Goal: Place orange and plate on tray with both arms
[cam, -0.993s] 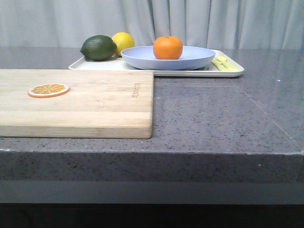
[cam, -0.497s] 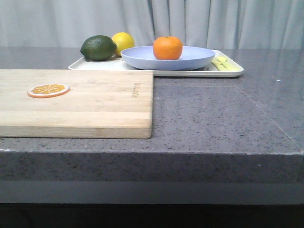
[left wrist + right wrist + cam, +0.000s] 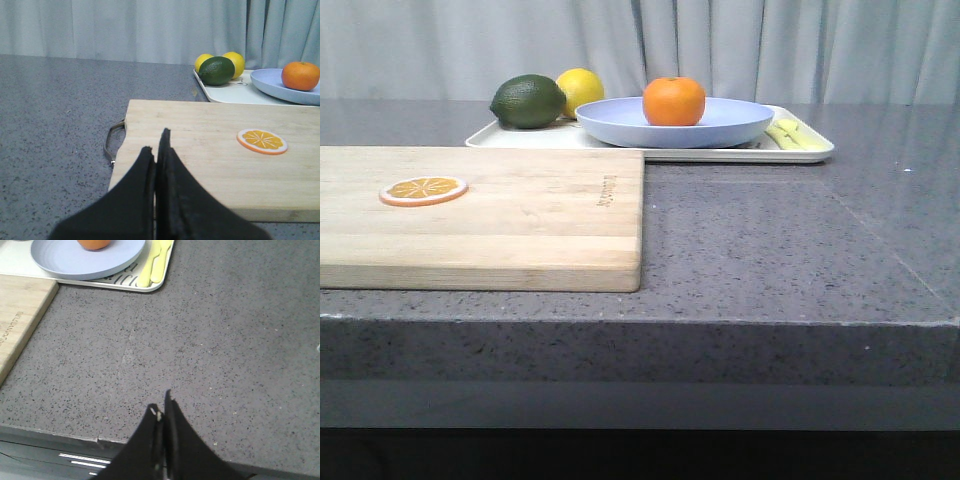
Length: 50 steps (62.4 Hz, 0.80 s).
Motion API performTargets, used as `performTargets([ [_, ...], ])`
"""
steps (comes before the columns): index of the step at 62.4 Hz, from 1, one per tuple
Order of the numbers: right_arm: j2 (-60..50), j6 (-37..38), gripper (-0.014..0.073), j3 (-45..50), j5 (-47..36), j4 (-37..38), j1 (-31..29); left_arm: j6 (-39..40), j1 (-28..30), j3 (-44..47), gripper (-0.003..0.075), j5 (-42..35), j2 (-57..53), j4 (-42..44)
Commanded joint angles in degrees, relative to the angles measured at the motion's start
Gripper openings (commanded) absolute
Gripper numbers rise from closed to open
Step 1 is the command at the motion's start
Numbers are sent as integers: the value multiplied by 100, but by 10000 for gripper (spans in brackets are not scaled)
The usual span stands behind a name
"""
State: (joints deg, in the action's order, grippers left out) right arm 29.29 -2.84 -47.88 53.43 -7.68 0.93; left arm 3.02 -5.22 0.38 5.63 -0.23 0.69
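Observation:
The orange [image 3: 673, 100] sits in the pale lavender-blue plate [image 3: 730, 125], and the plate rests on the cream-white tray [image 3: 810, 152] at the back of the counter. They also show in the left wrist view: orange [image 3: 300, 75], plate [image 3: 272, 84], tray [image 3: 225, 93]. The right wrist view shows the orange [image 3: 94, 244], plate [image 3: 85, 262] and tray [image 3: 120, 284] too. My left gripper [image 3: 156, 142] is shut and empty over the near end of the cutting board. My right gripper [image 3: 161, 402] is shut and empty above the counter's front edge. Neither gripper shows in the front view.
A wooden cutting board [image 3: 520, 220] with a flat orange slice [image 3: 423, 189] lies front left. A dark green avocado [image 3: 528, 101] and a yellow lemon [image 3: 581, 90] sit on the tray's left. Pale yellow cutlery [image 3: 790, 134] lies on its right end.

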Motion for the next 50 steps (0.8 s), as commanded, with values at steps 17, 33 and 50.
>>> performTargets([
  [17, 30, -67, -68, -139, -358, -23, 6, 11, 18, 164, -20, -640, -116, -111],
  [33, 30, -67, -68, -139, -358, -23, 6, 11, 18, 164, -20, -640, -106, -111],
  [50, 30, -67, -68, -139, -358, -23, 6, 11, 18, 164, -20, -640, -106, -111],
])
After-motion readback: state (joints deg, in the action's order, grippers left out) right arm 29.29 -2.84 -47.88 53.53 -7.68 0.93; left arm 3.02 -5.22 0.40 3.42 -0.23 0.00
